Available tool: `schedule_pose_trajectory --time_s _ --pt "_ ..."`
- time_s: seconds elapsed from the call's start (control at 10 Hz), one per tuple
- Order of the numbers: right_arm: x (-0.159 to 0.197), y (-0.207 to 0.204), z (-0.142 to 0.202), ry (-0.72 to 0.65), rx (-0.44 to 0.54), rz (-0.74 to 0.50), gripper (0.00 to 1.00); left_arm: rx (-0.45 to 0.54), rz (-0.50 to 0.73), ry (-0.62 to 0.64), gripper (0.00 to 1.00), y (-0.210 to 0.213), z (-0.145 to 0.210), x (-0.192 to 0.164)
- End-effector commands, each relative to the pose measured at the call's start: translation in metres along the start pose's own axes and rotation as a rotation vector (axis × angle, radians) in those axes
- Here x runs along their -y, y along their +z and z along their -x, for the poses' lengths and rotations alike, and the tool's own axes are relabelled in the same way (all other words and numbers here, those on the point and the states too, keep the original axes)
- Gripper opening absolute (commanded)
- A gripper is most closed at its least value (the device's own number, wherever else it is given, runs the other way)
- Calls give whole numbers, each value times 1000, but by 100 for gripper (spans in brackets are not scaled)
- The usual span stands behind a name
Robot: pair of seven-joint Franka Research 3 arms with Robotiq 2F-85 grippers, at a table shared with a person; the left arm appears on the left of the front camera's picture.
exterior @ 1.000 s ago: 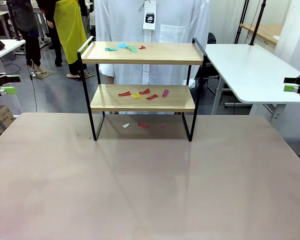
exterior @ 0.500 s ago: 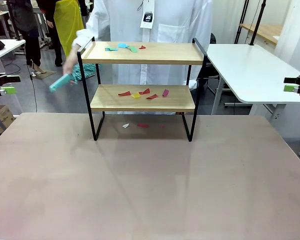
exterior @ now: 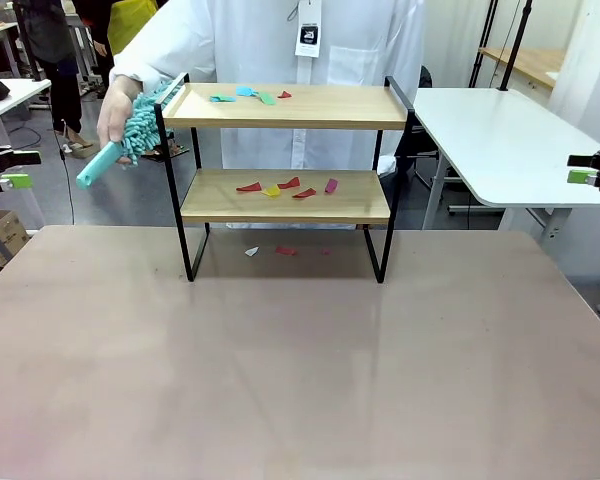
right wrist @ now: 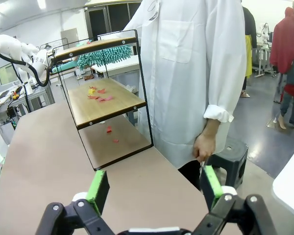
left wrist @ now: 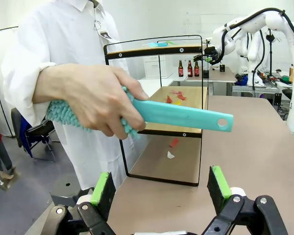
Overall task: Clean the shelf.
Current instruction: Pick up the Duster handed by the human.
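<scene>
A: Any writing that can be read?
B: None; the tag hanging at the upper middle of the person's white coat has a dark patch with pale marks, too small to make out
A: And the bottles?
B: Three, on a table far off in the left wrist view; their labels are only blurs
</scene>
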State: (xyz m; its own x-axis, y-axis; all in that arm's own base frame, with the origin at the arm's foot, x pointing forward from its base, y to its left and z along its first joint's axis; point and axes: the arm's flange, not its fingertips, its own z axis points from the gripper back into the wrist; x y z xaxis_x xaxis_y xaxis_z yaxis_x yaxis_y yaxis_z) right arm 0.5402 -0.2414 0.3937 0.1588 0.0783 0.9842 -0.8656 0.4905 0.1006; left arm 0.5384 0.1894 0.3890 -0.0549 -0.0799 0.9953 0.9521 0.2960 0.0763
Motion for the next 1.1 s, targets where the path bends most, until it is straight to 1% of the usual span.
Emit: schedule_pose_trajectory --time_s 0.0,0.9,1.0 --pt "1 0 -1 2 -3 8 100 -4 3 -3 100 0 -2 1" --pt "1 0 -1 2 -3 8 100 0 0 0 100 0 0 0" --pt "1 0 -1 2 -3 8 100 -20 -36 9 100 -1 -24 7"
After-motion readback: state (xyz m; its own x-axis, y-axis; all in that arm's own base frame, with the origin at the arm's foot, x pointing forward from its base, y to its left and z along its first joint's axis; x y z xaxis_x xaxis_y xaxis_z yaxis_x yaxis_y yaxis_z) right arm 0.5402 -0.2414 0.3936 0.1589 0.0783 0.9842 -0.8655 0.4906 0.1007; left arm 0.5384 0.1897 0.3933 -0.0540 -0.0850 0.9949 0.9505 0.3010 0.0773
